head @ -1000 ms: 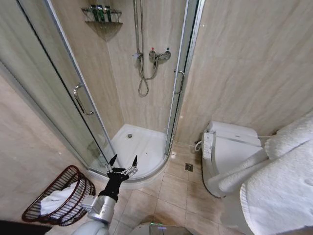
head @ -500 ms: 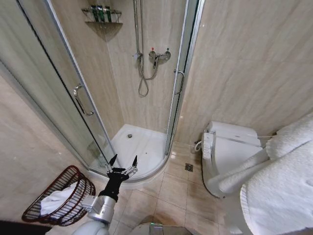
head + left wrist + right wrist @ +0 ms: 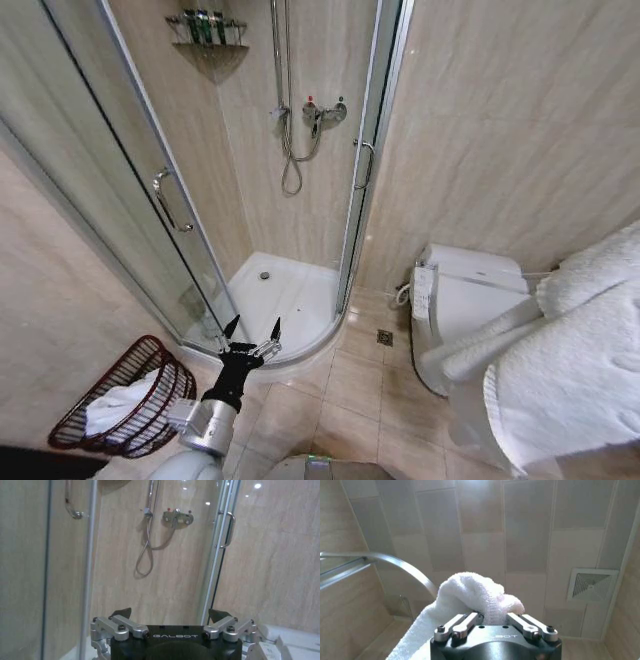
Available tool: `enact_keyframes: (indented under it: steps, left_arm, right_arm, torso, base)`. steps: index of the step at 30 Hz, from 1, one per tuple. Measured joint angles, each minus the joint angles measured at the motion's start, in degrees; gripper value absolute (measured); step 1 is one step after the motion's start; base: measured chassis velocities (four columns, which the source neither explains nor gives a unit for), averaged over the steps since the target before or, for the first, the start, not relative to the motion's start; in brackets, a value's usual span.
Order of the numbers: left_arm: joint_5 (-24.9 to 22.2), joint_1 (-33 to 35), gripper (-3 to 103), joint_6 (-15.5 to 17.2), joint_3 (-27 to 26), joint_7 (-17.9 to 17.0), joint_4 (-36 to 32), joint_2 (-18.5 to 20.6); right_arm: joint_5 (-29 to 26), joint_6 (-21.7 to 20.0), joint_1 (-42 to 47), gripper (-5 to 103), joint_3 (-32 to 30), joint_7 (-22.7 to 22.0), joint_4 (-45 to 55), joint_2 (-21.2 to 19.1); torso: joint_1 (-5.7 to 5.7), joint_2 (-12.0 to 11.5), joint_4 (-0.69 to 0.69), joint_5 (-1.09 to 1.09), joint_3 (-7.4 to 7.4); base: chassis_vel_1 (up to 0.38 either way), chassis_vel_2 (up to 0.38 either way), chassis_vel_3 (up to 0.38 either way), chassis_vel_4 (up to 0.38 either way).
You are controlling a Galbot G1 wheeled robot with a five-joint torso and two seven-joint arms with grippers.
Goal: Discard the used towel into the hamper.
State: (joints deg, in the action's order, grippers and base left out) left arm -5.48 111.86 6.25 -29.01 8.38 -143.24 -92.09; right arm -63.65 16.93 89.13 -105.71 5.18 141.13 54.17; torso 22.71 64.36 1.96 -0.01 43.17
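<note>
Right gripper [image 3: 494, 619] clamps a white terry towel [image 3: 575, 370], well apart from the reddish-brown wicker hamper [image 3: 150, 352]; left gripper [image 3: 251, 328] hovers spread. Drop pending.

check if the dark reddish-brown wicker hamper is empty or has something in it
Not empty: a white cloth lies inside the dark reddish-brown wicker hamper.

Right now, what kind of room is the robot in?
A bathroom, most likely. There's a glass shower stall with a hose and tap, a white toilet beside it, and a wicker hamper on the tiled floor. The right gripper holds a white towel.
</note>
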Motion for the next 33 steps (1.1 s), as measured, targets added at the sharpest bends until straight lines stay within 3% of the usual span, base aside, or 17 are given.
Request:
enact_keyframes:
  steps: [33]
  left_arm:
    - [0.0,0.0,100,0.0,0.0,0.0,0.0,0.0]
  right_arm:
    - [0.27,0.28,0.0,13,0.23,0.4,-0.39,0.2]
  torso:
    - [-0.08,-0.2,0.0,0.01,-0.1]
  base:
    - [0.09,-0.089,-0.081,0.081]
